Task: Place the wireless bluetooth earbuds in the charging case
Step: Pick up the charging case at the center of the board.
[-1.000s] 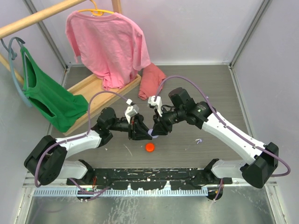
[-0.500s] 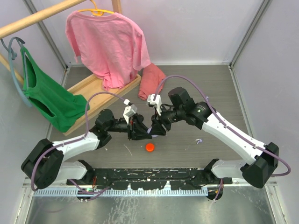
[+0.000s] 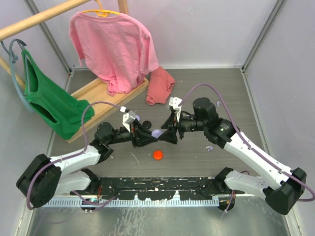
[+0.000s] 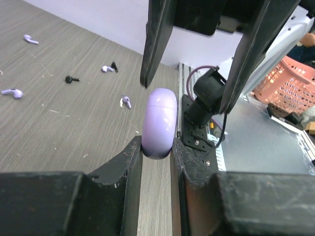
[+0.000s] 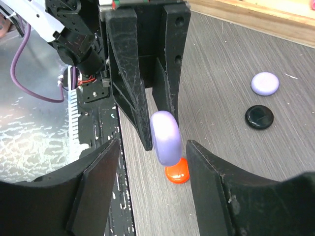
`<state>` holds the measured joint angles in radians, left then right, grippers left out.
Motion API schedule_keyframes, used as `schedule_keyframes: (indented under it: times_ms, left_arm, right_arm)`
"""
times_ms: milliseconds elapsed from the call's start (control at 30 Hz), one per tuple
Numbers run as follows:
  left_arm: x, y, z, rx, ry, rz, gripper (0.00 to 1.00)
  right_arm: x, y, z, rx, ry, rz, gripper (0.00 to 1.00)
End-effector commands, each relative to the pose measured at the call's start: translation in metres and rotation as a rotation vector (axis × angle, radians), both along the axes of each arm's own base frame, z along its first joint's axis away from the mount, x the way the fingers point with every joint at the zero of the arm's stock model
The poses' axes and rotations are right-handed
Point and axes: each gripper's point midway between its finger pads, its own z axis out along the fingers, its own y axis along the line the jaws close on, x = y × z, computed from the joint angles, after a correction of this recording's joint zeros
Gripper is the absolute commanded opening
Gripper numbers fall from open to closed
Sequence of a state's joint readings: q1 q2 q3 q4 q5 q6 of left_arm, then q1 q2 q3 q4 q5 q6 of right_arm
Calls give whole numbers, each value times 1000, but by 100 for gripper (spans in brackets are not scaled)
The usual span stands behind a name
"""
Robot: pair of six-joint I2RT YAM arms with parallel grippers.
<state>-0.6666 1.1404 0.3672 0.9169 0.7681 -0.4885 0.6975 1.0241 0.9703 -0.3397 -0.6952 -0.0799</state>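
My left gripper (image 4: pixel 156 147) is shut on the lower end of a closed lavender charging case (image 4: pixel 159 123), held above the table. The right gripper (image 5: pixel 153 145) faces it, open, its fingers (image 5: pixel 93 187) standing apart on either side of the case (image 5: pixel 166 136) without touching it. From above, the case (image 3: pixel 156 132) hangs between the left gripper (image 3: pixel 149 136) and the right gripper (image 3: pixel 167 133). Loose earbuds lie on the table: lavender ones (image 4: pixel 125 102) (image 4: pixel 11 92) and two black ones (image 4: pixel 72 78). One lavender earbud (image 3: pixel 209 148) lies to the right.
An orange puck (image 3: pixel 158 155) lies on the table under the grippers. A lavender puck (image 5: pixel 265 83) and a black puck (image 5: pixel 259 117) lie behind the left arm. A wooden clothes rack (image 3: pixel 93 93) with pink and green shirts stands at the back left.
The right gripper's jaws have opened off the lavender case and drawn slightly right. The left arm has stretched out lower and keeps hold of the case, now a little higher.
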Motion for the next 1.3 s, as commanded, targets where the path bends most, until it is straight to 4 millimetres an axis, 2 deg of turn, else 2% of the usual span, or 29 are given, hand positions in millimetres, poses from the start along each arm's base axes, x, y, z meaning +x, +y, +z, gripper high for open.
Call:
schedule_keyframes:
  times_ms: [0,100,267,767,967,1067,1167,1267]
  left_arm:
    - [3,4,40,-127,-101,46,0]
    - [3,5,45,-146,-108,53,0]
    - [3,6,47,-154,-111,60,0]
    - [3,6,45,-157,-106,65,0]
    - [3,6,44,-153,-97,59,0]
    - [2,5,43,-151,-97,53,1]
    - [3,5,41,-140,-98,52,7]
    - [2,5,40,-121,-107,50,24]
  right_arm:
    - [7,11,14,99,-24,-6,62]
    - [11,13,8,121,-13,-24,62]
    - [7,16,4,141,13,2,58]
    - [1,12,20,200,-24,22,42]
    - [-2,11,21,211,-29,54,29]
    - [-5,12,22,213,-35,76,16]
    - [-7,10,24,200,-50,88,6]
    - [-7,7,22,150,-39,92,1]
